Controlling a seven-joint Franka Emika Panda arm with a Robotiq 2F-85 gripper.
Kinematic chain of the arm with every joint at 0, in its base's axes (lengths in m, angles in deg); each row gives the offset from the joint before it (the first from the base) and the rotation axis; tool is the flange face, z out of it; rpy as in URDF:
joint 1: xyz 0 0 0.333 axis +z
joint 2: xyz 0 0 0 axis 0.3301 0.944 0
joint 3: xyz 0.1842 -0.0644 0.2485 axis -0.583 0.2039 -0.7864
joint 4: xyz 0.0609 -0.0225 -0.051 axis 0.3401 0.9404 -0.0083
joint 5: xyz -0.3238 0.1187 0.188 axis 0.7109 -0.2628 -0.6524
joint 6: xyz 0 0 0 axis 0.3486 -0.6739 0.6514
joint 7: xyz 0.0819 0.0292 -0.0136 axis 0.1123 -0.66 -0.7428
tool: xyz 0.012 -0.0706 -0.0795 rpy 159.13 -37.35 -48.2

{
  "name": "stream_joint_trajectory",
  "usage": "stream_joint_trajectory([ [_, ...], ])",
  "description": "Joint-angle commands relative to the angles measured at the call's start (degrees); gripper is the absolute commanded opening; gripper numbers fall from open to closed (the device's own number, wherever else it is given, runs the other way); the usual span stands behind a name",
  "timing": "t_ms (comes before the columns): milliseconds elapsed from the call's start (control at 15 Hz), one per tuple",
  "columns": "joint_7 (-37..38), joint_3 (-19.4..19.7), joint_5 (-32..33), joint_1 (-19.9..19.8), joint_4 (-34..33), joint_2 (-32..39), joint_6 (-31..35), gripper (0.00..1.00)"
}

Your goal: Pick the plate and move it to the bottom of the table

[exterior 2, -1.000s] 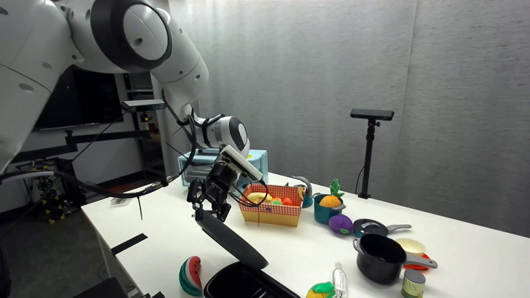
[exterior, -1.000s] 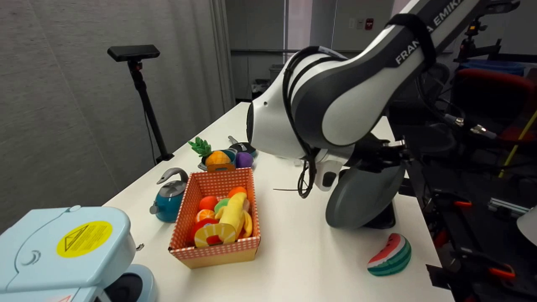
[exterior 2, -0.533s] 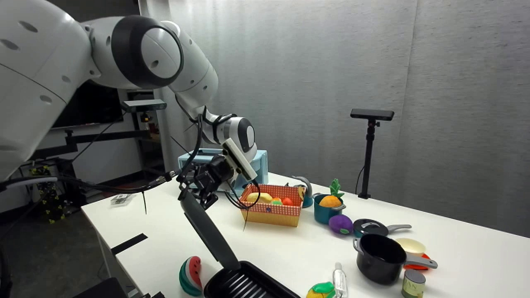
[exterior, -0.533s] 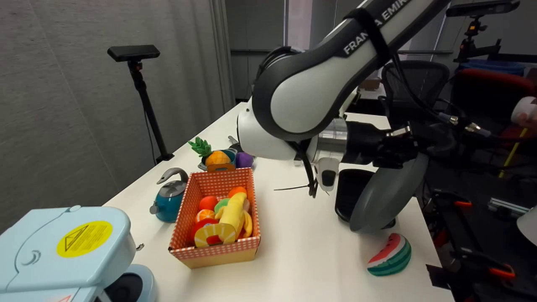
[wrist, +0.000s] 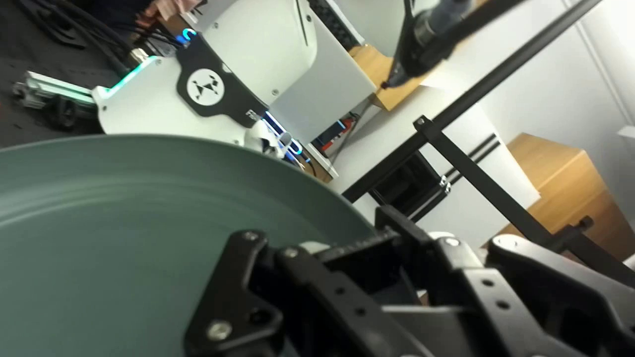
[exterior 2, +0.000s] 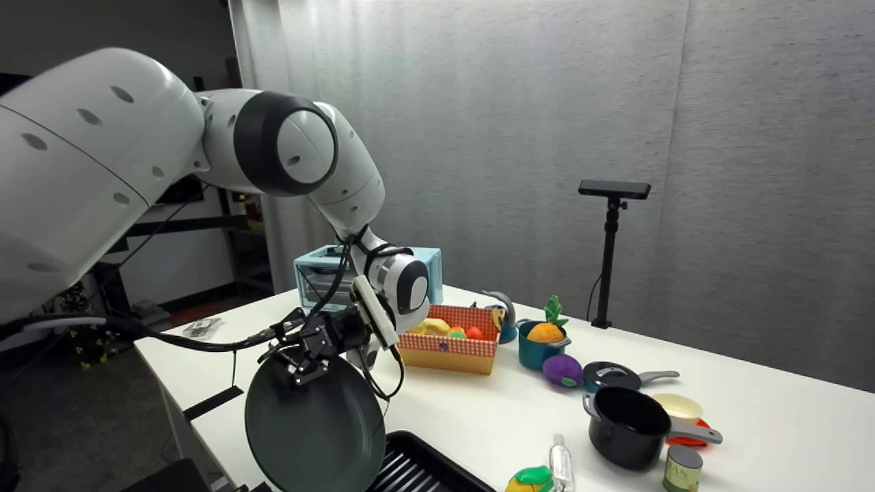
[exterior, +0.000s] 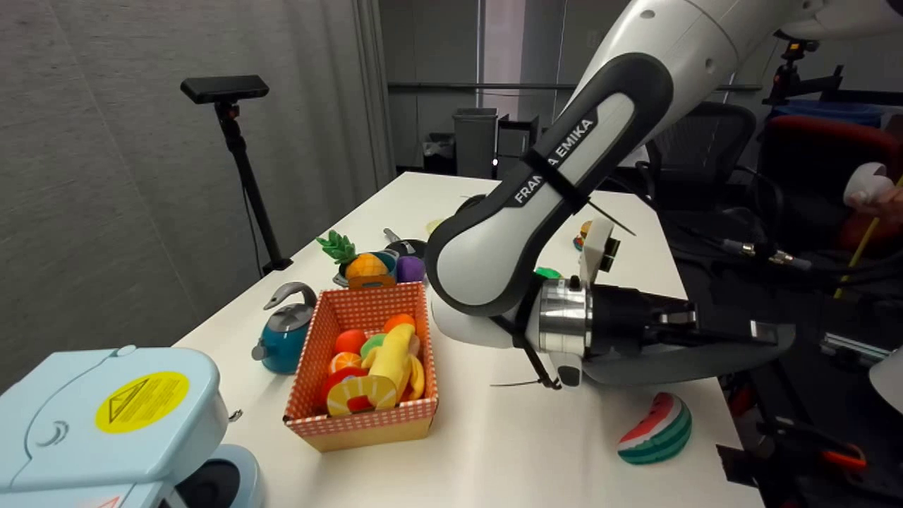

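Gripper (exterior 2: 295, 369): I pinch the dark grey plate (exterior 2: 318, 427) at its rim.
Plate position: tilted, lower left in an exterior view, partly hiding the black ribbed tray (exterior 2: 427, 473) on the white table (exterior 2: 478, 410).
Watermelon slice (exterior: 656, 429): lower right in an exterior view.

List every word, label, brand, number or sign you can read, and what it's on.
"FRAN...A EMIKA": arm, a band hiding part.
"...AN": can; what precedes is unclear.
Triangle, no legible print: yellow sticker on the blue appliance.
Too small or blurred: label on the bottle; lettering on the black badge, wrist view.
No readable numbers.
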Motion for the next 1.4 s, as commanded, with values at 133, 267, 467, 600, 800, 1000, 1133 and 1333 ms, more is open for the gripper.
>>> stream_joint_trajectory([
  [133,11.7,-11.4,-1.6,-9.6,-3.7,3.8,-0.4,0.32],
  [267,12.8,-14.4,-0.2,-11.5,-5.8,4.7,-0.5,0.47],
  [467,15.3,-19.7,0.3,-13.8,-5.9,3.8,-0.5,0.69],
  [600,17.2,-24.0,1.3,-15.9,-5.7,4.3,-0.5,0.84],
  [800,18.5,-28.8,4.3,-17.7,-5.7,5.2,-0.5,1.00],
  [1000,17.1,-31.0,7.5,-18.4,-4.4,3.7,-0.5,1.00],
  [1133,15.2,-31.7,11.3,-18.3,-4.0,2.4,-0.4,1.00],
  [1333,8.3,-25.1,16.5,-12.3,-6.1,-3.1,-0.4,1.00],
])
